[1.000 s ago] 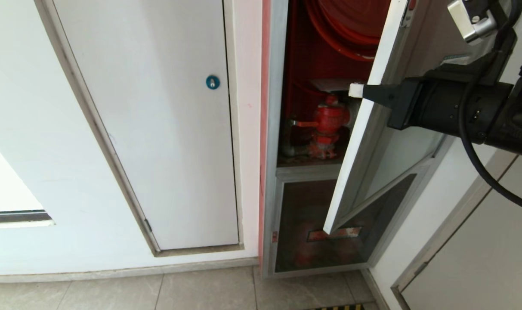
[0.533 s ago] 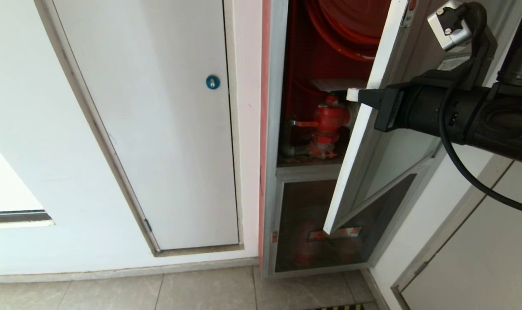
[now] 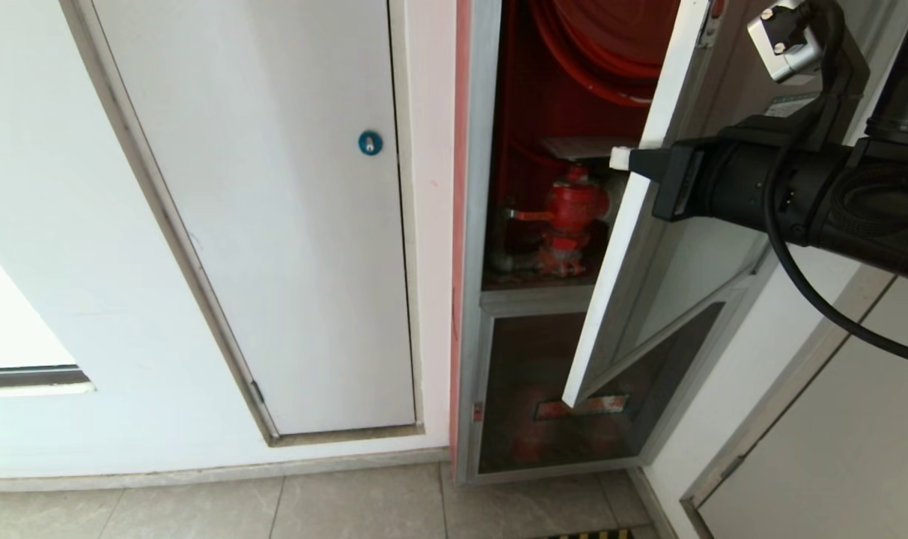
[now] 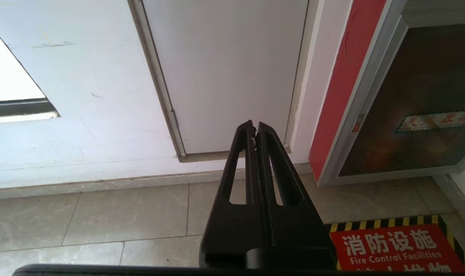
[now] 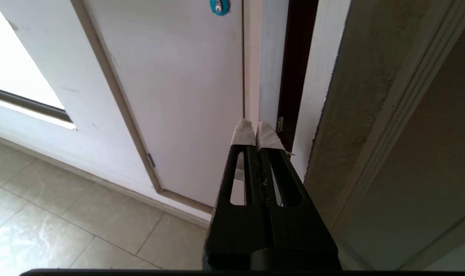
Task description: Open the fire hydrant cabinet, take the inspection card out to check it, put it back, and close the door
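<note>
The fire hydrant cabinet [image 3: 480, 224] stands partly open, its red inside showing a red hose reel [image 3: 603, 45] and a red valve [image 3: 573, 209]. A pale flat inspection card [image 3: 573, 147] lies just above the valve. The door [image 3: 618, 247] is swung out toward me, its white free edge facing the camera. My right gripper [image 3: 620, 158] is shut and holds nothing, its white-taped tips at that free edge, level with the card. In the right wrist view the right gripper [image 5: 255, 128] points along the door [image 5: 370, 96] toward the dark gap. My left gripper [image 4: 254, 128] hangs parked and shut above the floor.
A plain white panel door with a blue round lock [image 3: 370, 142] is left of the cabinet. Below the open compartment sits a smaller dark glass panel with a red strip label [image 3: 581, 408]. A red floor sign [image 4: 397, 249] lies before the cabinet. Another door frame [image 3: 798, 389] is at the right.
The right wrist has rolled and the forearm has shifted slightly left. The gripper tips stay at the door's edge, and the door has not moved.
</note>
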